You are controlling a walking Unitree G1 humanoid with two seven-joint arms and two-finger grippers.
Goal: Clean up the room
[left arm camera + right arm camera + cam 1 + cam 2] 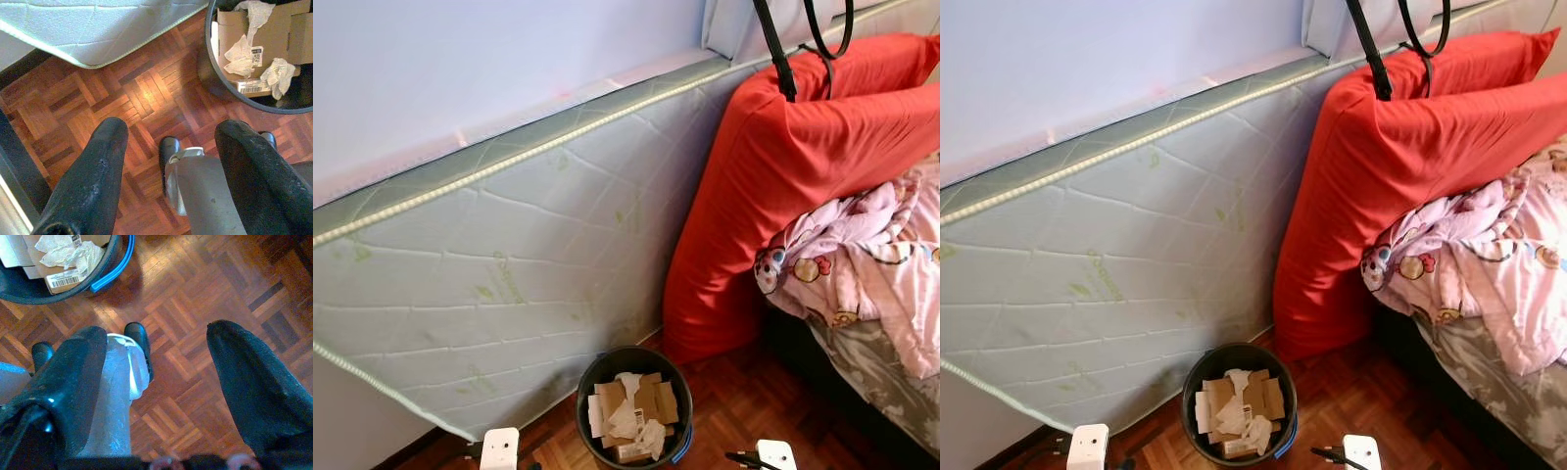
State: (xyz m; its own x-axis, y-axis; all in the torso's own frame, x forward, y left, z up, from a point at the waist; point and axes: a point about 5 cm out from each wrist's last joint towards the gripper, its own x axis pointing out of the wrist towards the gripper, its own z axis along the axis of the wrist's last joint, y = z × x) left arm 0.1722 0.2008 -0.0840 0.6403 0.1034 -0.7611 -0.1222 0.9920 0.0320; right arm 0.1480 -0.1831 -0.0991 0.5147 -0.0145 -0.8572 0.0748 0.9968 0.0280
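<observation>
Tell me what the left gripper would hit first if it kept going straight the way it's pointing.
Most likely the bare floor. The left gripper hangs open, pointing down at the parquet between the mattress and the bin. Depth is hard to judge.

pale green-white quilted mattress point(509, 284) with leaf print; bright red fabric cushion point(783, 186); pink cartoon-printed blanket point(862, 255); black round bin point(634, 406) holding brown cardboard and white paper; reddish-brown parquet floor point(122, 98).

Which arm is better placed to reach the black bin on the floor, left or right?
Left, probably, by a small margin. The black bin stands between both open grippers, but nearer the left gripper than the right gripper, which hangs over bare parquet floor.
</observation>
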